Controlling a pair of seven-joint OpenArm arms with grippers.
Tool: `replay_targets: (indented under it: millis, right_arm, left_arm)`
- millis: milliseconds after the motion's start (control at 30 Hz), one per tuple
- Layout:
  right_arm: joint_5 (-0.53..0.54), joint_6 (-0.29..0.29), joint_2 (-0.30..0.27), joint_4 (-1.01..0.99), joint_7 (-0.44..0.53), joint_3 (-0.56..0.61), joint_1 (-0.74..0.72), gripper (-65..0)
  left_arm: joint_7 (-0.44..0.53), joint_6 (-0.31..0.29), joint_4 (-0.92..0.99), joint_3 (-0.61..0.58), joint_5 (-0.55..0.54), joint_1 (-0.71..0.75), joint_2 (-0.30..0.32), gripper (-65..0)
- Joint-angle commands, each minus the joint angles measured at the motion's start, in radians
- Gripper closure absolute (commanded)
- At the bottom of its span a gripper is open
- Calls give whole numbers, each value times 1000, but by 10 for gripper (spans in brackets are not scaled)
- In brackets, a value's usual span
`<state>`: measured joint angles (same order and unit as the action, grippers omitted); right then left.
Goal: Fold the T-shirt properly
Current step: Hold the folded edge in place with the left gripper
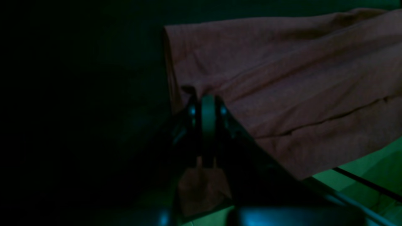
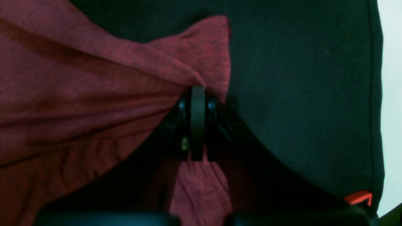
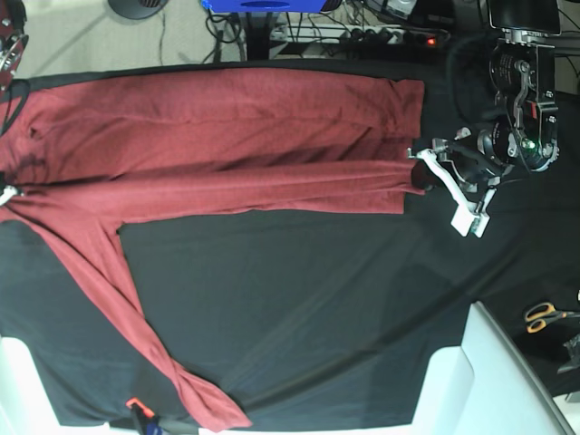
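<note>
The brick-red T-shirt lies stretched across the far part of the black-covered table. One long sleeve trails toward the near edge. My left gripper is at the right end of the shirt, shut on its edge. In the left wrist view the gripper pinches the cloth, which lifts in a fold. My right gripper is at the left end. In the right wrist view the gripper is shut on bunched red cloth.
Scissors lie at the right edge of the table. A white box-like object stands at the near right corner. A small orange marker sits at the near left edge and shows in the right wrist view. Cables and equipment lie behind the table.
</note>
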<state>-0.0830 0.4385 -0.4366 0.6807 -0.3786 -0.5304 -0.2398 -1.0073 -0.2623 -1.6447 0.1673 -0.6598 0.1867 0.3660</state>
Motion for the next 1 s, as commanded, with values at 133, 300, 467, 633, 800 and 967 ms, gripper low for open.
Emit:
replay_targets:
  millis: [133,300,467,633,800,967]
  right_arm:
    - [1,-8,-26,18,16,-6,-20,0]
    - [1,-8,-29,18,16,-1,-20,0]
    - [1,-8,-31,18,-4,2,-20,0]
    - [1,-8,-29,18,-23,0,-20,0]
    - [1,-8,-29,18,-23,-1,-20,0]
    - [1,-8,-29,18,-23,2,-22,0]
  left_arm:
    - [9,2,-19,8,-7,-8,14,0]
    - [9,2,-21,10,-7,3,14,0]
    - [9,2,-21,10,-7,6,26,0]
    - [9,2,-21,10,-7,6,26,0]
    - [9,2,-21,8,-2,15,24,0]
    - [9,2,-21,10,-1,26,26,0]
